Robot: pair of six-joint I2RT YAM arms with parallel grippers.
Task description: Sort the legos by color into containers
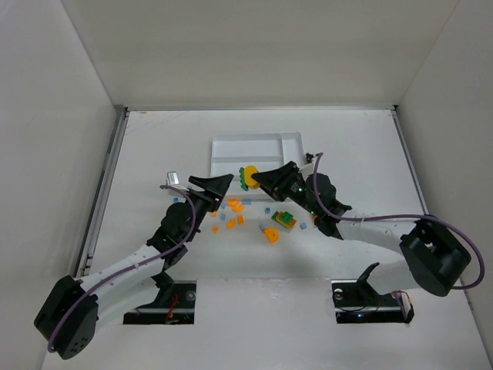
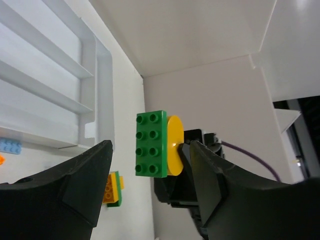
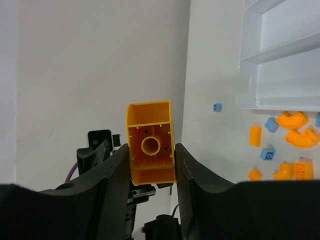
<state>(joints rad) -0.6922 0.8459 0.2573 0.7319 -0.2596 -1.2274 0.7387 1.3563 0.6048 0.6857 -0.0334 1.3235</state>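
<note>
My right gripper is shut on a yellow hollow piece and holds it above the table by the tray's near edge. A green eight-stud brick is stuck to the yellow piece's far side. My left gripper is open, its fingers spread wide, facing the green brick just in front of it without touching it. The white slotted tray lies behind both grippers. Several loose orange and light blue legos lie on the table below the grippers.
A stacked green, yellow and orange brick and an orange arch lie near the right arm. The tray's slot walls show in the left wrist view and the right wrist view. White walls enclose the table.
</note>
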